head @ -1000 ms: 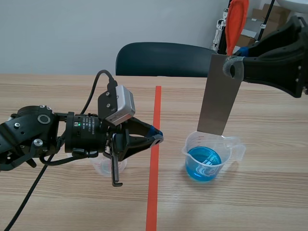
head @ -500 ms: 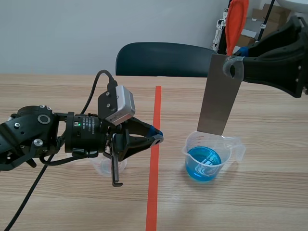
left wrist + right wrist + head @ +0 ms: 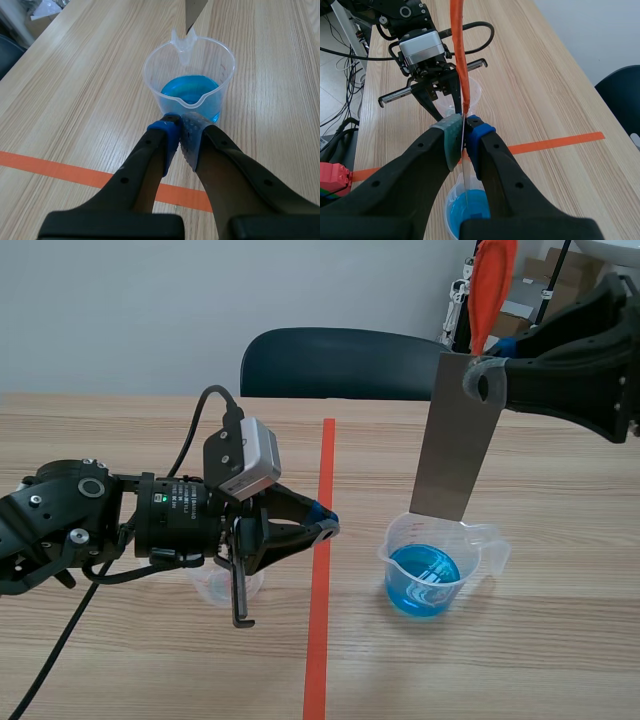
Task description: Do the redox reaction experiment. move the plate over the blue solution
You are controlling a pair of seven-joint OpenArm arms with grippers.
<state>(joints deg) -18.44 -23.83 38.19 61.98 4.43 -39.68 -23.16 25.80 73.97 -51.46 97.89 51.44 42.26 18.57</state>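
Note:
A grey metal plate (image 3: 458, 435) hangs upright, held near its top by my right gripper (image 3: 485, 380), which is shut on it. Its lower edge sits just above the far rim of the clear beaker of blue solution (image 3: 425, 575). In the right wrist view the plate (image 3: 465, 175) shows edge-on between the pads (image 3: 451, 137), with the beaker (image 3: 465, 212) under it. An orange strip (image 3: 459, 55) rises above the grip. My left gripper (image 3: 325, 525) is shut on nothing, low over the table left of the beaker. The left wrist view has the beaker (image 3: 190, 95) just ahead of the fingertips (image 3: 172, 132).
A small clear cup (image 3: 225, 585) stands under my left arm. An orange tape line (image 3: 320, 570) runs down the table between the cup and the beaker. A dark chair back (image 3: 340, 362) stands behind the table's far edge. Boxes sit at the back right.

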